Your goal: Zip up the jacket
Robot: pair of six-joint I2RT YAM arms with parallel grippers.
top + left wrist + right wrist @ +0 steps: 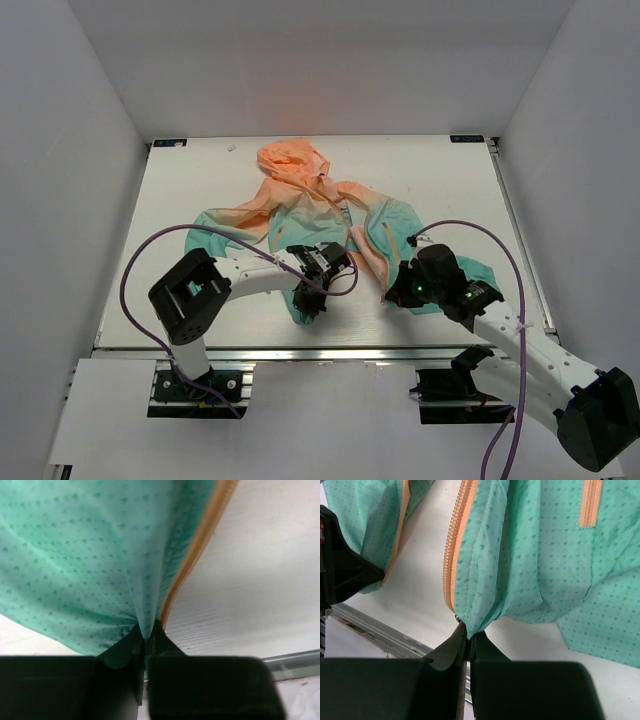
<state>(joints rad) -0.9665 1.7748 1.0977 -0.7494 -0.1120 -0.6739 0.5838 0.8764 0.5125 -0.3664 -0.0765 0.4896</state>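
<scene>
On the white worktop (190, 180), the jacket (325, 200) lay spread out, peach hood at the far side, teal hem toward the arms, front open. The left claw (145, 636) was pinched shut on teal hem fabric just beside the orange zipper (192, 555), and the right claw (468, 632) was clamped on the other front panel, right at the foot of its zipper edge

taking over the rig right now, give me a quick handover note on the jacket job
Left pincer: shut on teal jacket fabric beside the left zipper half.
Right pincer: shut on the hem at the foot of the right zipper half.
Jacket lies on the table, hood away from the arms, front open.
Done: both lower front edges gripped.
Left: join the zipper ends and close it.
</scene>
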